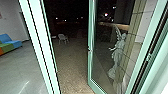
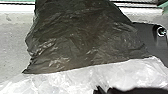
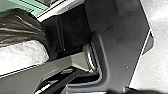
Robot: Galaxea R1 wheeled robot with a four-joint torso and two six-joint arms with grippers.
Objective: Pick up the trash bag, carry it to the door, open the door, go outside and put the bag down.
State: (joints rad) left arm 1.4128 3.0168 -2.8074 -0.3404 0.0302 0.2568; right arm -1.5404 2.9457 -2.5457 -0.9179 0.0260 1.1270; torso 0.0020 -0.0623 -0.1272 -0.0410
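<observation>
The glass door [image 1: 90,50] with its pale green frame stands open in the head view, swung out toward the dark yard. In the left wrist view the trash bag [image 2: 85,37] shows large, with a dark crinkled body and a translucent whitish part below it. Part of the same trash bag [image 3: 20,27] appears in the right wrist view, beside the robot's base. Whether a gripper holds the bag cannot be made out.
Outside the doorway lies brown paving [image 1: 71,65], with a white chair [image 1: 63,38] farther out. A pale winged statue [image 1: 117,53] stands behind the door glass. Indoors at left is a colourful low sofa [image 1: 11,43]. A green frame post [image 1: 41,47] borders the opening.
</observation>
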